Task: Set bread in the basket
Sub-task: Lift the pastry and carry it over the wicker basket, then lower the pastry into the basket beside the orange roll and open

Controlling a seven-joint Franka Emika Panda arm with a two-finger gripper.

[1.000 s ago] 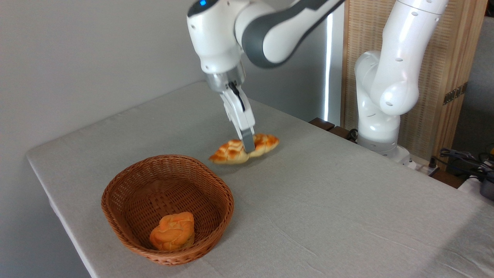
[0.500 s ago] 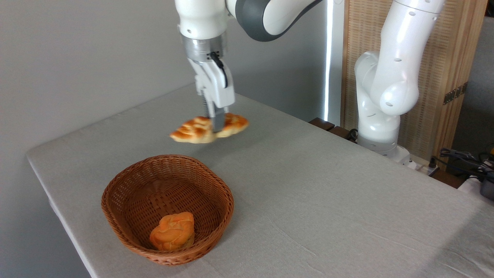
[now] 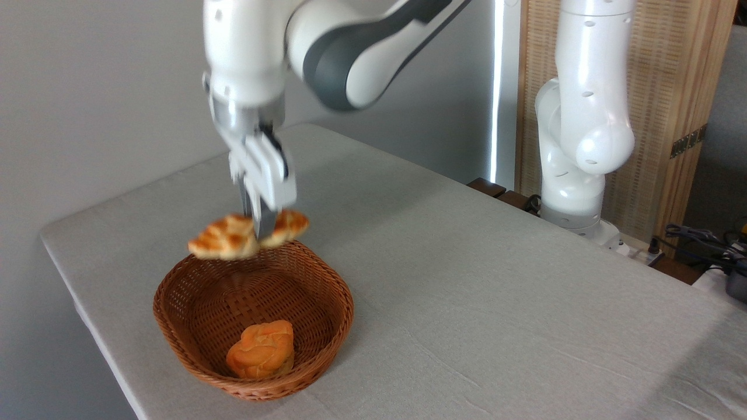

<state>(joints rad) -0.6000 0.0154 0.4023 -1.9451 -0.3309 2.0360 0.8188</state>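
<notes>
While fingers (image 3: 261, 224) pinch bread (image 3: 245, 235) mid-length, loaf hangs above basket (image 3: 192, 326) rim.

This looks like a robotics lab or test room set up in a plain indoor space. A white robot arm (image 3: 583, 116) stands bolted at the far right edge of a surface (image 3: 467, 291) draped in grey cloth. Behind it, bare grey walls (image 3: 87, 87) meet a slatted wooden panel (image 3: 683, 87), and loose cables with a power strip (image 3: 700, 239) trail at the far right. Nothing homely is in view but the wicker basket and bread.
</notes>
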